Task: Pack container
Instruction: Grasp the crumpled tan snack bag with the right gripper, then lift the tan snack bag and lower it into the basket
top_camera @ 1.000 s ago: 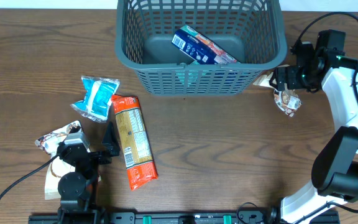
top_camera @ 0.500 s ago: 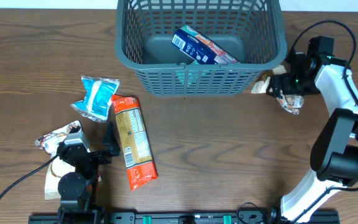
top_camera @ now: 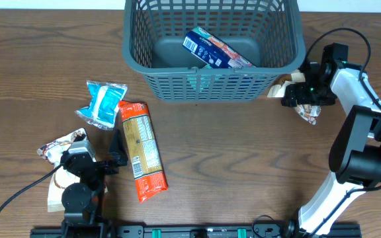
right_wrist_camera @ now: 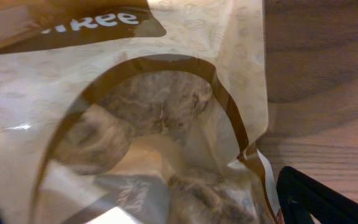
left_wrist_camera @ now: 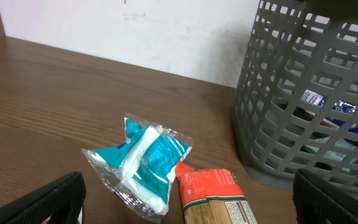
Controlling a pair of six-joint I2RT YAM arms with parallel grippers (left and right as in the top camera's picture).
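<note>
Change, right arm: over the last second the right claw (top_camera: pixel 301 98) had come down beside the container's right wall and settled over the cookie pack (top_camera: pixel 307 112) lying on the table (top_camera: pixel 243 158).
Change, cookie pack: it had barely shifted. It lay flat on the wood just beside the container, not lifted.
Change, left side: none seen. The left arm and the packs near it were unmoved.
Right claw state: the wrist view was filled by the pack's tan film, with one black finger (right_wrist_camera: pixel 316 199) at its edge. Whether the jaws had clamped the pack could not be told.
Left claw state: the left claw (left_wrist_camera: pixel 188 202) was spread wide, its fingers at the two lower corners of its view, gripping nothing.
Meaning for task: judged to be the start of a pick. The pack was yet to be secured, raised over the rim and dropped in.
Container position: the container (top_camera: pixel 177 82) stood upright at the far middle of the table, open side up, with the right claw just outside its right wall.
Count, containers: one.
Count, packs inside: at least two, a blue pack (top_camera: pixel 213 51) and a pale teal one under it.
Count, packs on table: four seen.
- The cookie pack at right.
- A teal pack (top_camera: pixel 103 102).
- An orange-red pack (top_camera: pixel 141 155).
- A brown-and-white pack (top_camera: pixel 51 149) by the left arm.
Unresolved: a tan wrapper (top_camera: pixel 53 195) under the left arm might be part of the brown-and-white pack or a fifth pack.
Count, arms: two.
Progress: judged early, with most packs still outside.
</note>
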